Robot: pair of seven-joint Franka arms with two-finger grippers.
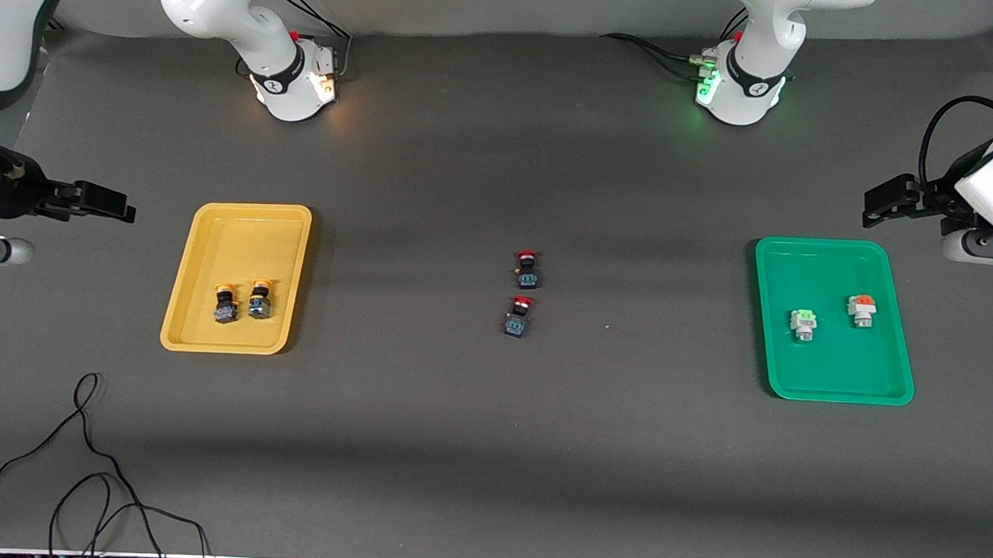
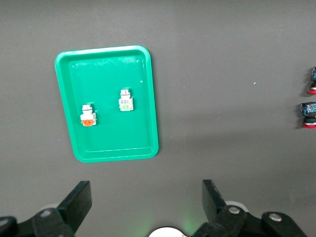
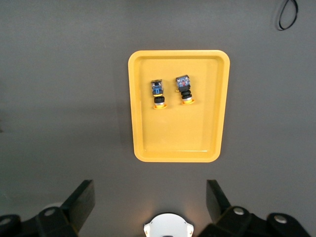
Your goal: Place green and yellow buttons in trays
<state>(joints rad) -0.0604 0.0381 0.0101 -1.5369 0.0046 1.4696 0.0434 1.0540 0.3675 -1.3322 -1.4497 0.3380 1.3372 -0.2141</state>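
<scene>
The yellow tray (image 1: 251, 211) lies toward the right arm's end and holds two yellow-capped black buttons (image 1: 225, 302) (image 1: 259, 299) side by side. The green tray (image 1: 832, 369) lies toward the left arm's end and holds a green-ended white button (image 1: 804, 324) and an orange-ended white button (image 1: 861, 311). My left gripper (image 1: 887, 202) is open and empty, up over bare table beside the green tray (image 2: 106, 145). My right gripper (image 1: 94, 203) is open and empty, up beside the yellow tray (image 3: 177, 145). The wrist views each show one tray's buttons (image 2: 126, 100) (image 2: 88, 116) (image 3: 158, 94) (image 3: 184, 90).
Two red-capped black switches (image 1: 527, 268) (image 1: 518, 316) lie on the mat midway between the trays. A loose black cable (image 1: 86, 446) curls on the mat near the front camera at the right arm's end. The arm bases (image 1: 293, 78) (image 1: 738, 89) stand along the table's edge.
</scene>
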